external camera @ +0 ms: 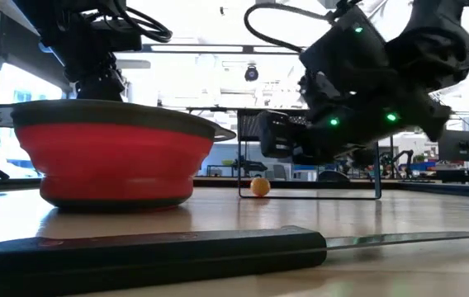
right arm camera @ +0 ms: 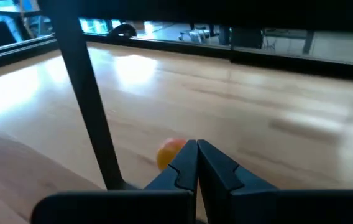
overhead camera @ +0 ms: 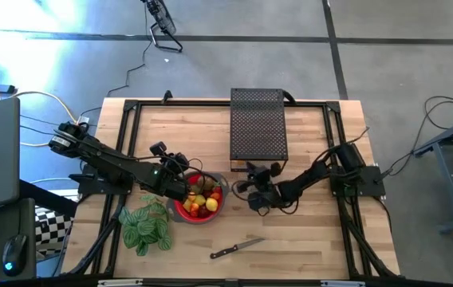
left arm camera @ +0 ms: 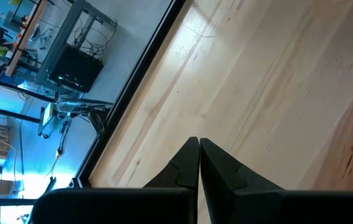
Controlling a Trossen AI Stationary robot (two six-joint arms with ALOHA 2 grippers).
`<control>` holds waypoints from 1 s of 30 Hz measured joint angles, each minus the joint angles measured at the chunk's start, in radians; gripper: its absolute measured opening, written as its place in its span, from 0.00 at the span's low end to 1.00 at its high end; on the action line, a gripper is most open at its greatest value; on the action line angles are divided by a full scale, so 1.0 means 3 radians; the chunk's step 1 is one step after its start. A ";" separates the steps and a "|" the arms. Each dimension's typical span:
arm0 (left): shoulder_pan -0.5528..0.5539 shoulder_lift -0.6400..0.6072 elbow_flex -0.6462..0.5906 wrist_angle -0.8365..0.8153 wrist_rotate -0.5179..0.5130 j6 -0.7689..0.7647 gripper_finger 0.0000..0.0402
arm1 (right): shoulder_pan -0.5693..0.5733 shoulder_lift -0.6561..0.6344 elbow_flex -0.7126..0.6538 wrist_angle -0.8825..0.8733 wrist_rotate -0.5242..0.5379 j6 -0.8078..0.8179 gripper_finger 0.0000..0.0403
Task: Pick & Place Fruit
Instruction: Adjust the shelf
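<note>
A red bowl [overhead camera: 201,209] stands on the wooden table and holds several fruit pieces [overhead camera: 202,198]: yellow, dark red and brown ones. In the low view the red bowl [external camera: 111,153] is at the left. One tiny orange fruit [external camera: 259,186] lies on the table under a black stand, and in the right wrist view this orange fruit [right arm camera: 169,152] is just beyond my fingers. My right gripper [right arm camera: 196,149] is shut and empty, raised above the table to the right of the bowl [overhead camera: 241,186]. My left gripper [left arm camera: 198,146] is shut and empty, at the bowl's far left rim [overhead camera: 191,172].
A black perforated stand [overhead camera: 258,123] sits on thin legs [right arm camera: 92,106] at the table's far middle. A black-handled knife [overhead camera: 237,249] lies near the near edge, and fills the foreground of the low view as the knife [external camera: 152,256]. A green striped plant [overhead camera: 147,227] lies left of the bowl.
</note>
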 joint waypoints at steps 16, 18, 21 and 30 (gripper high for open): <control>0.0000 0.0000 0.0000 0.0005 0.0052 -0.0001 0.02 | 0.0144 -0.0318 -0.0004 -0.2259 -0.0151 0.2226 0.01; 0.0000 0.0000 0.0000 0.0009 0.0052 -0.0001 0.02 | 0.0164 -0.0422 -0.0002 -0.2241 -0.0224 0.2210 0.01; 0.0001 0.0000 0.0000 0.0020 0.0043 -0.0001 0.02 | 0.0227 -0.0510 0.0000 -0.2236 -0.0303 0.2211 0.01; 0.0000 0.0000 0.0001 0.0018 0.0034 -0.0001 0.02 | 0.0546 -0.0533 0.0000 -0.2125 -0.0335 0.2374 0.01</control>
